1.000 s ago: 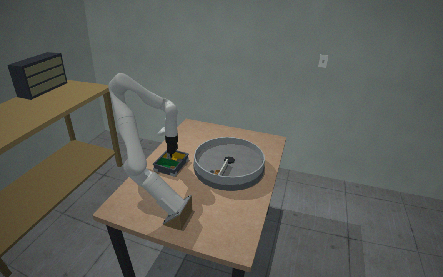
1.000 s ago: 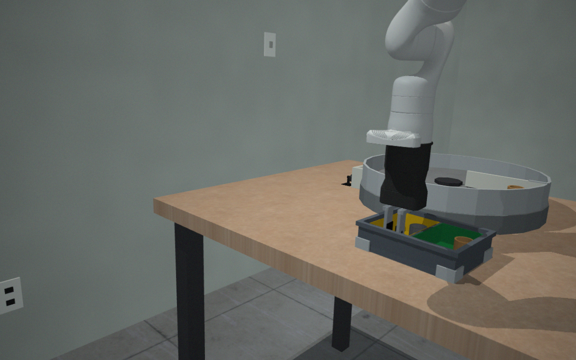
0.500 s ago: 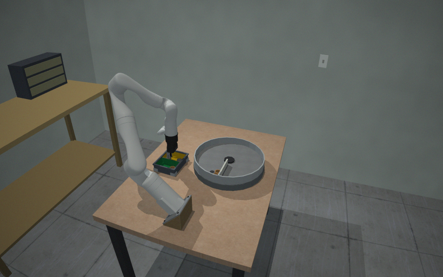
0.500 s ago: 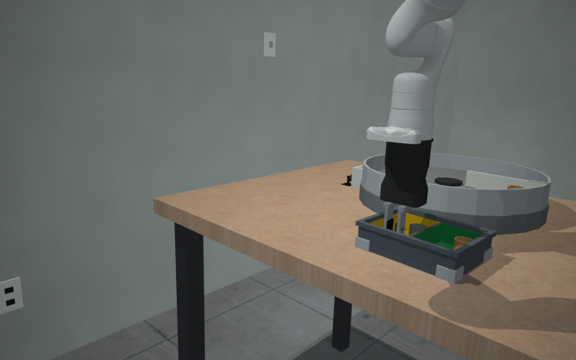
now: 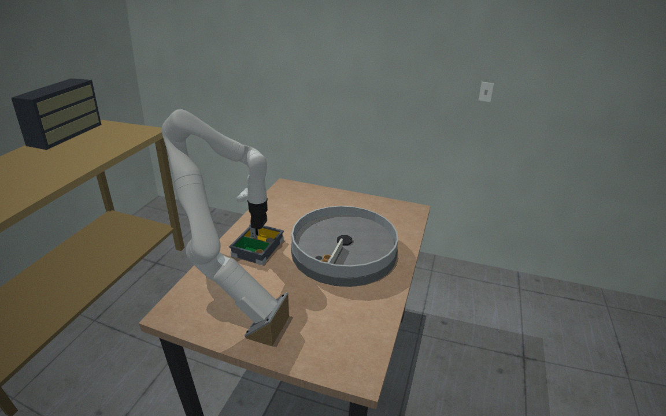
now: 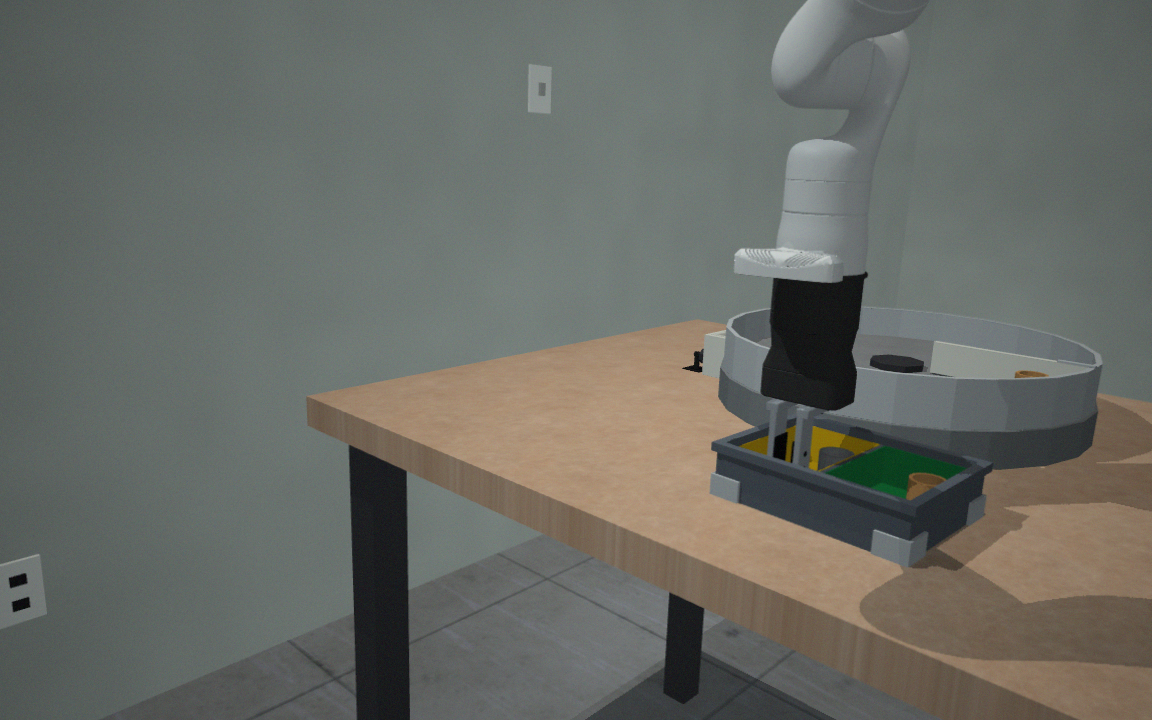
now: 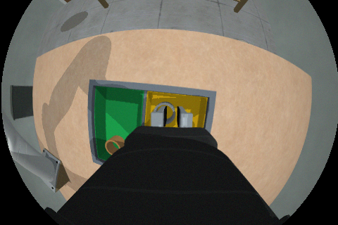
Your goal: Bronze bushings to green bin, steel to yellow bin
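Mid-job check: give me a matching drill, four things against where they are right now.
Things:
1. gripper
2. steel bushing
3. bronze bushing in the tray
4. bronze bushing by the white bar

Places or states:
A. on the turntable
B. in the green bin
C. lying free on the floor of the yellow bin
D. fingers apart, dipped into the yellow bin, holding nothing

Pairs: 1-D, 2-C, 3-B, 4-A
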`<act>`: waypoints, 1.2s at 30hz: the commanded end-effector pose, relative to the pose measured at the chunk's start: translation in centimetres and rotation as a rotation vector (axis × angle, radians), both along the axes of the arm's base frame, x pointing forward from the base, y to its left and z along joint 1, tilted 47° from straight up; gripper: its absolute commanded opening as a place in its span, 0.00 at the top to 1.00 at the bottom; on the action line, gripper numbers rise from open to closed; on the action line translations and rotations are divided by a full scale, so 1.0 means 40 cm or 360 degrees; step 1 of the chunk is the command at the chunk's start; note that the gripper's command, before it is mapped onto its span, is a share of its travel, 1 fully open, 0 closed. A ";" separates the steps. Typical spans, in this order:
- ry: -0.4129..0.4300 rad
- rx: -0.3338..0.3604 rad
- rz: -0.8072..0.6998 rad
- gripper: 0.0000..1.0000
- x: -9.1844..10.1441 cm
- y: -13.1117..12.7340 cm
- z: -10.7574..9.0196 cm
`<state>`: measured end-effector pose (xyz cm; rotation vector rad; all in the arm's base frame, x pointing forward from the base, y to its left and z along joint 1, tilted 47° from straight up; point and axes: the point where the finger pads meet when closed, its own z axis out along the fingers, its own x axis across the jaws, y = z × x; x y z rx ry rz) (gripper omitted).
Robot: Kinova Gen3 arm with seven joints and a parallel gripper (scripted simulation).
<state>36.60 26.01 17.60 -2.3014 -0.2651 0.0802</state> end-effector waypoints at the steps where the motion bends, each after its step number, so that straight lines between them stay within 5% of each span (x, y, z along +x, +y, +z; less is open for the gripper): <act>1: -0.0004 0.0000 -0.0004 0.58 0.003 -0.003 0.002; 36: -0.0004 0.0000 -0.0004 0.58 0.006 -0.020 0.018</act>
